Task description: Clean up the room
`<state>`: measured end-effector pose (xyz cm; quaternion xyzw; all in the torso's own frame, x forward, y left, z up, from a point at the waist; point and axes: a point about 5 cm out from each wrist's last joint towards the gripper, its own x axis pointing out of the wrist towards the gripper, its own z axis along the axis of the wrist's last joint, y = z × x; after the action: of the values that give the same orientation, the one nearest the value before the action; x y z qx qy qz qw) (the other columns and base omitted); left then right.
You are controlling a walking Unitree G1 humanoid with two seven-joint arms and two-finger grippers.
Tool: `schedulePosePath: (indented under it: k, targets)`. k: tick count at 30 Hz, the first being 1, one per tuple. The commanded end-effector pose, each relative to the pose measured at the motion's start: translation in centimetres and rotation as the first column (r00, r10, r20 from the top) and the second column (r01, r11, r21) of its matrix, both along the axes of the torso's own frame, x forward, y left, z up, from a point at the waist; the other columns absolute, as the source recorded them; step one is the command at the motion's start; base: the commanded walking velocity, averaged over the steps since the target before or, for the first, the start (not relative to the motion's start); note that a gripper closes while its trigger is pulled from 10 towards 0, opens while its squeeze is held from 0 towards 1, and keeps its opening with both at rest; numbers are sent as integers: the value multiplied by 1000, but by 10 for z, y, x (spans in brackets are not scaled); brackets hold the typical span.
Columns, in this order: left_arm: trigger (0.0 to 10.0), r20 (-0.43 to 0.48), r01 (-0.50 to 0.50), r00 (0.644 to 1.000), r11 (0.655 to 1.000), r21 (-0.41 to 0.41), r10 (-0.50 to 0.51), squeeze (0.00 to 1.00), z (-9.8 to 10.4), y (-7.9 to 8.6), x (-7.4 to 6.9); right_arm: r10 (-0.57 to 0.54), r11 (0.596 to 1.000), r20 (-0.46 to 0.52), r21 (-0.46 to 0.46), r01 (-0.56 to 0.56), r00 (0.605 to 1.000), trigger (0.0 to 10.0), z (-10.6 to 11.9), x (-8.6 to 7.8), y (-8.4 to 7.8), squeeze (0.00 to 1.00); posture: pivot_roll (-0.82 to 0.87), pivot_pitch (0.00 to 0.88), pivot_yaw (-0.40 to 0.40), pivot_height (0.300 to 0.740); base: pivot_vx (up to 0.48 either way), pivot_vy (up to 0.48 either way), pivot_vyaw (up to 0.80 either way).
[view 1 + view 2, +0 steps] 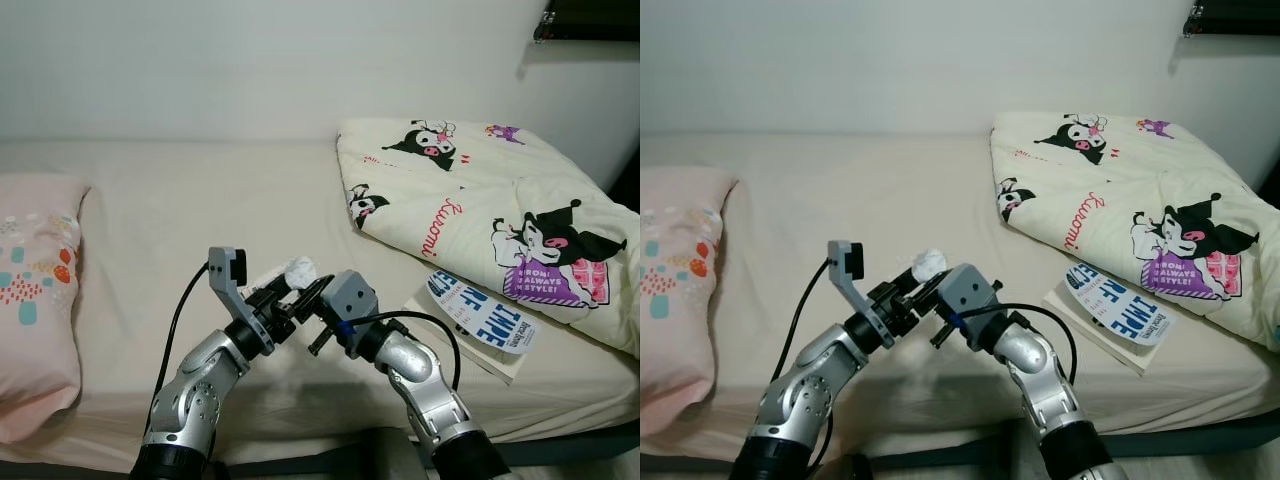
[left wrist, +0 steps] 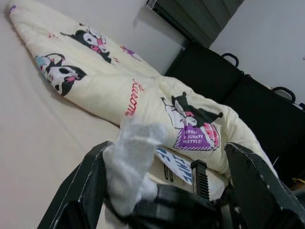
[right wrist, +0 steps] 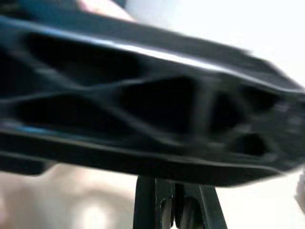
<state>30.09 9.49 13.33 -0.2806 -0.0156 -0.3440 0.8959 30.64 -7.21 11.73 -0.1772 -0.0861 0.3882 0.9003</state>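
Nearest the robot, low in the middle of the head views, the two hands meet over the front of the bed (image 1: 170, 230). The left hand (image 1: 293, 291) reaches in from seven o'clock and the right hand (image 1: 318, 322) from five o'clock, so the two sets of black fingers cross almost tip to tip. The crumpled white tissue (image 1: 299, 270) sits right at that crossing, at about twelve o'clock from both hands. In the left wrist view the tissue (image 2: 131, 160) lies between the left hand's spread fingers (image 2: 86, 191), pressed against one and clear of the other, so it looks cradled rather than firmly pinched. Whether the right hand is spread or pressed together I cannot tell; its wrist view is blurred by a dark latticed finger close to the lens. The tissue is a soft, wrinkled wad with no real long axis and should crush easily. By my judgement the left hand is the nearer one. At about three o'clock lies a flat paper booklet (image 1: 485, 315) with blue lettering, and beyond it a puffy cream comforter (image 1: 480, 200) printed with cartoon figures. At nine o'clock rests a pink patterned pillow (image 1: 35, 300).
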Motion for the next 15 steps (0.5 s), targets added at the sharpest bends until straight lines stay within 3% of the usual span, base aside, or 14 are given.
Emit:
schedulePosePath:
  k: [1, 8, 15]
  targets:
    - [10000, -8, -10, 1000, 1000, -2, 10, 0, -2, -2, 1, 16, 999, -12, -27, -17, 1000, 10000, -5, -2, 2, 0, -41, 28, -27, 570, 0, 0, 0]
    - [10000, -1, 2, 1000, 1000, 1, -2, 0, -1, -2, 0, 23, 998, -16, -58, -24, 1000, 10000, -9, -4, 3, 0, -41, 30, -28, 570, 0, 0, 0]
    - [10000, 24, 1, 1000, 995, 98, -4, 0, -5, -5, -2, 18, 998, -10, -64, -18, 1000, 10000, -7, -2, 0, 0, -39, 30, -29, 570, 0, 0, 0]
